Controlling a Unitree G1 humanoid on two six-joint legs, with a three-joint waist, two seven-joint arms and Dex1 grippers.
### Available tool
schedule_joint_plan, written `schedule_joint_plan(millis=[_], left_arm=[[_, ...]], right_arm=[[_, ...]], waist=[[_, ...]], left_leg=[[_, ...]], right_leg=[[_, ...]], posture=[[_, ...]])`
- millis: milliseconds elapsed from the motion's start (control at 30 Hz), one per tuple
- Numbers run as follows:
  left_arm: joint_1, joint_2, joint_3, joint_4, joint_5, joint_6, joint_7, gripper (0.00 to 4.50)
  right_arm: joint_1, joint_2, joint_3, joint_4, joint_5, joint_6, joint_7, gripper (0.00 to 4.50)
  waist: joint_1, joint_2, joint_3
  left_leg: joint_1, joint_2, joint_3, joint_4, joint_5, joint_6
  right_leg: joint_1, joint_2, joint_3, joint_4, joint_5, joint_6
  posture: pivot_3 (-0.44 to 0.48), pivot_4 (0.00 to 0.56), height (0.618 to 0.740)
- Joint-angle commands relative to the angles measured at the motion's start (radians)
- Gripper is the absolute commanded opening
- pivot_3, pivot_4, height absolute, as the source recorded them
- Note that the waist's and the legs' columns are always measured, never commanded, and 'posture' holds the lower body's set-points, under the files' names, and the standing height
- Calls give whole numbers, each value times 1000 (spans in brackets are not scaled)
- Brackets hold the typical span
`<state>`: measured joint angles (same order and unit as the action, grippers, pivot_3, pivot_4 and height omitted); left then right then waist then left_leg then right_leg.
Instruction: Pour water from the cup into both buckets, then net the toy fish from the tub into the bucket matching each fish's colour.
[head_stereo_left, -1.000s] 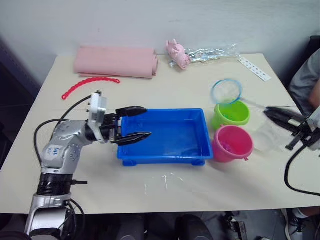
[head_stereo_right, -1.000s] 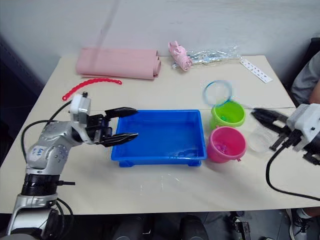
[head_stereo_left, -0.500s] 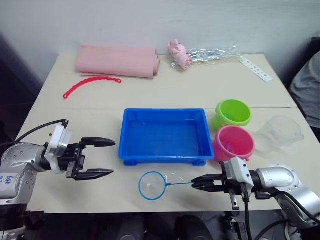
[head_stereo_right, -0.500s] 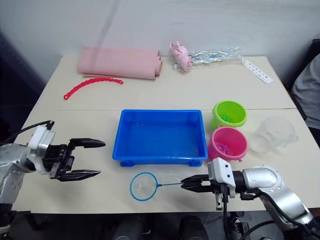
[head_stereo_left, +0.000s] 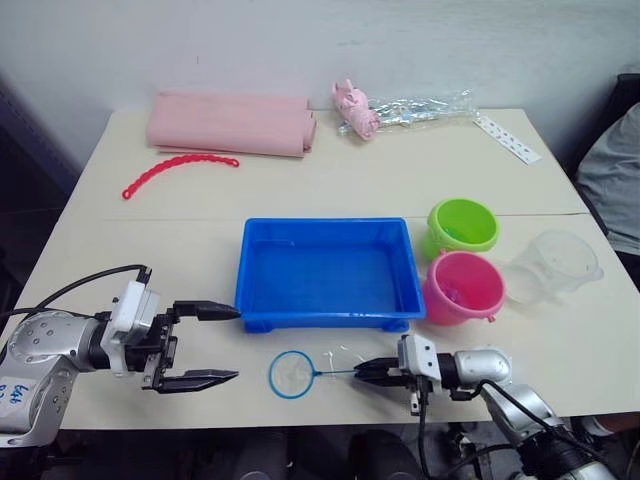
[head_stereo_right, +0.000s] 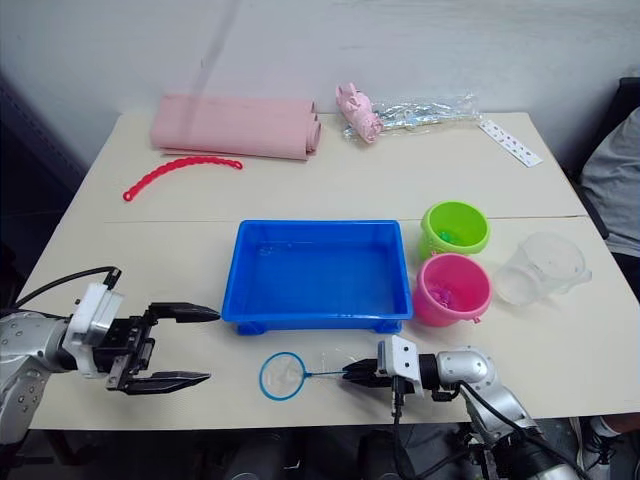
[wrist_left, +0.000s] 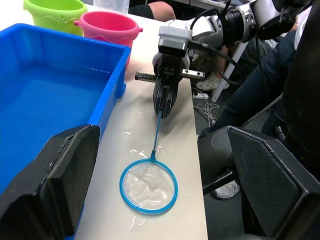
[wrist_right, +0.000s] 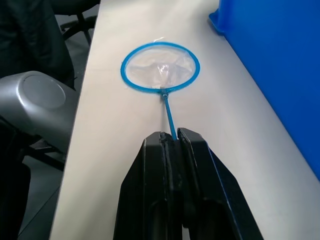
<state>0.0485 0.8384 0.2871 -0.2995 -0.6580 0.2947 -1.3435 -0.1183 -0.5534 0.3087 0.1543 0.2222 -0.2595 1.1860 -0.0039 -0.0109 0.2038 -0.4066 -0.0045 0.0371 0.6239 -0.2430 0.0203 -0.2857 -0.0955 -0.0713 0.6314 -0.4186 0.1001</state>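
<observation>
- The right gripper (head_stereo_left: 366, 371) pinched the net (head_stereo_left: 291, 374) handle, low centre; hoop flat on the table.
- The left gripper (head_stereo_left: 220, 345) stood open, lower left.
- The tub (head_stereo_left: 327, 275) sat mid-frame: let go of the net on the table in front of it.

Bright blue tub (head_stereo_left: 326, 272), lime green bucket (head_stereo_left: 464, 226), pink bucket (head_stereo_left: 463, 289), blue-rimmed net (head_stereo_left: 292, 374)

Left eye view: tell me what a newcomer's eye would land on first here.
The bright blue tub sits mid-table and draws the eye first, with the lime green bucket and the pink bucket close on its right. Along the near table edge, the right end effector is shut on the handle of the net, whose hoop lies flat on the table in front of the tub. The left end effector hangs open by the tub's near left corner.
</observation>
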Motion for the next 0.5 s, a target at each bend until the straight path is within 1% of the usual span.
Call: schedule_joint_plan(millis=[33, 67, 100, 167, 267, 333, 367, 400, 500], left_arm=[[-1, 21, 33, -1, -9, -4, 2, 4494], [0, 24, 36, 6, -6, -5, 2, 4500], [2, 29, 40, 14, -3, -5, 0, 4500], [8, 33, 48, 29, 1, -6, 3, 4500], [15, 25, 78, 48, -22, 20, 37, 4500], [32, 23, 102, 53, -7, 16, 68, 4500], [39, 23, 106, 52, 0, 13, 75, 4500], [64, 20, 121, 55, 29, -18, 85, 4500], [143, 19, 167, 88, 107, -111, 97, 4500]], right_arm=[[-5, 10, -23, 23, 5, -52, 11, 411], [-1, 2, -28, 8, 18, -44, 23, 873], [1, -13, -35, -11, 25, -51, 36, 1111], [20, -50, -65, -81, 75, -5, 59, 2080], [72, -145, -95, -178, 112, 19, 122, 3639], [114, -205, -141, -227, 149, 42, 141, 4487], [125, -217, -153, -239, 159, 50, 141, 4487], [157, -255, -197, -262, 180, 62, 143, 4487], [257, -346, -363, -331, 252, 84, 152, 4487]], waist=[[0, 0, 0], [0, 0, 0], [0, 0, 0], [0, 1, 0], [3, 1, 1], [4, 1, 0], [3, 1, 0], [3, 0, 0], [1, 1, 1]], left_leg=[[0, 0, 0, 0, 0, 0], [0, 0, 0, 0, 0, 0], [0, 0, 0, 0, 0, 0], [0, 0, 0, 0, 0, 0], [0, 0, 0, 0, 0, 0], [0, 0, 0, 0, 0, 0], [0, 0, 0, 0, 0, 0], [0, 0, 0, 0, 0, 1], [0, 0, 1, -1, -1, 1]], right_leg=[[0, 0, 0, 0, 0, 0], [0, 0, 0, 0, 0, 0], [0, 0, 0, 0, 0, 0], [0, 0, 0, 0, 0, 0], [0, 0, 0, 0, 0, 0], [0, 0, 0, -1, 0, 0], [0, 0, 0, -1, 0, 0], [0, 0, 0, -1, 0, 0], [0, -1, 0, -2, 0, 0]], posture=[[0, 150, 740], [0, 150, 740], [0, 150, 740], [0, 150, 740], [0, 150, 740], [0, 150, 740], [0, 150, 740], [0, 150, 740], [0, 150, 740]])
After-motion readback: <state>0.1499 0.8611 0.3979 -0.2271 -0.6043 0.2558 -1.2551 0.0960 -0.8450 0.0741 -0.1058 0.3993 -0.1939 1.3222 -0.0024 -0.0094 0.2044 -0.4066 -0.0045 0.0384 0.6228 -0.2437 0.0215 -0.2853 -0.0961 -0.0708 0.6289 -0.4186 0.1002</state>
